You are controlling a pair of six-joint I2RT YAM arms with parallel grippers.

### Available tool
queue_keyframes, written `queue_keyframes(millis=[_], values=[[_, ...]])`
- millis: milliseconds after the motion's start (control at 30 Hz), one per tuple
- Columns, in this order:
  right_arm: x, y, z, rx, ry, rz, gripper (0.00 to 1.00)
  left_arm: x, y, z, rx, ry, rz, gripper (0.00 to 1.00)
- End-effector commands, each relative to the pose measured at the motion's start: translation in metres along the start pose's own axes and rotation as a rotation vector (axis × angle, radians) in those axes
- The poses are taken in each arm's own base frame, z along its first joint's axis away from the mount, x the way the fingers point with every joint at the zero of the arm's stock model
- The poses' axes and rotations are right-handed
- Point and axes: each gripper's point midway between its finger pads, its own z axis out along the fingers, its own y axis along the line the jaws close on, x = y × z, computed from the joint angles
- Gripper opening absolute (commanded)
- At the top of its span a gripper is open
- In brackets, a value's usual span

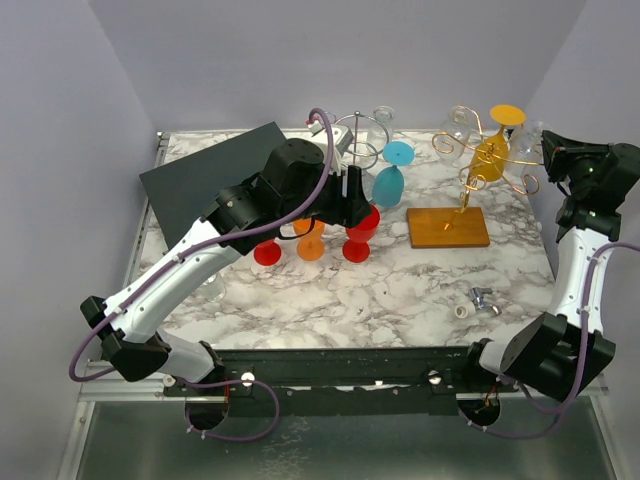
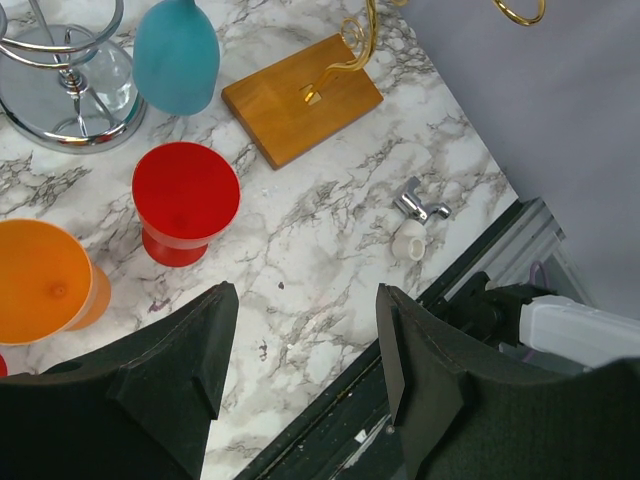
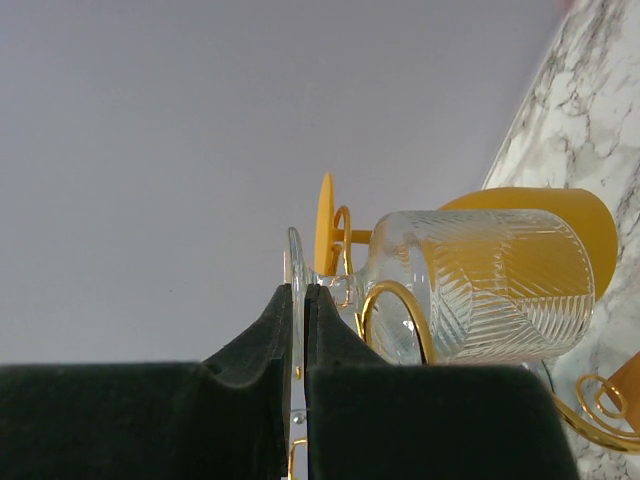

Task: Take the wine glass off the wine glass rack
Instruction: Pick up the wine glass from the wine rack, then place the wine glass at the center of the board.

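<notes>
Right pincer (image 3: 299, 300): the two dark fingers fill the foreground of its wrist view, closed to a sliver; a thin clear disc, seen edge-on, sits between the tips, and I judge it to be the foot of the clear glass (image 3: 480, 285); grip on the foot, not on the bowl. The ribbed bowl lies just right of the tips, hanging foot-up, its stem inside a gold loop of the rack (image 3: 395, 300); the glass is therefore on the rack, at the arm nearest this pincer. A yellow glass (image 3: 560, 215) hangs just behind it, further from the tips; contact between the two cannot be told.

Left pincer (image 2: 305, 300): fingers wide apart, nothing between them; it hangs over the table (image 2: 330, 250), well apart from the rack; a red glass (image 2: 185, 200) stands ahead and left of its tips.

Step in hand, by judgement: grasp made, withdrawal under way. This move calls for sliding the stem out along the open end of the loop, keeping the foot level, then clearing the rack; a snag on the wire or a knock against the yellow glass is the risk; the thin foot may slip.
</notes>
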Motion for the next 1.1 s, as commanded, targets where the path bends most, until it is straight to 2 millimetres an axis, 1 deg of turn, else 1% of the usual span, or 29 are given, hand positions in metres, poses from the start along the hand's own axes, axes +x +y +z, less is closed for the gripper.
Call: queue_keyframes(millis=[0,267,433,600,733,767,800,900,967,1067], values=[[-0.018,0.051,-0.001,-0.16,-0.064,-0.052,0.01,-0.012,-0.007,-0.001,0.024,-0.026,-0.001,0.64],[-0.03,0.062,0.012,-0.19,-0.095,-0.068,0.01,-0.014,-0.006,0.002,0.02,-0.028,0.003,0.64],[-0.04,0.074,0.018,-0.215,-0.137,-0.108,0.01,-0.015,-0.006,0.005,0.016,-0.025,0.002,0.64],[-0.047,0.089,0.02,-0.248,-0.156,-0.135,0.01,-0.021,-0.009,0.004,0.02,-0.037,-0.002,0.64],[-0.052,0.104,0.017,-0.266,-0.181,-0.161,0.01,-0.026,-0.009,0.005,0.019,-0.048,-0.016,0.64],[-0.053,0.111,0.014,-0.272,-0.186,-0.17,0.01,-0.028,-0.009,0.005,0.019,-0.051,-0.022,0.65],[-0.054,0.114,0.013,-0.264,-0.191,-0.177,0.01,-0.031,-0.01,0.004,0.022,-0.058,-0.027,0.66],[-0.056,0.133,0.005,-0.277,-0.2,-0.197,0.01,-0.042,-0.009,0.001,0.023,-0.084,-0.044,0.69],[-0.054,0.146,-0.003,-0.294,-0.189,-0.203,0.01,-0.052,-0.006,-0.001,0.028,-0.1,-0.063,0.71],[-0.04,0.168,-0.014,-0.331,-0.109,-0.202,0.01,-0.069,0.004,-0.004,0.055,-0.118,-0.111,0.75]])
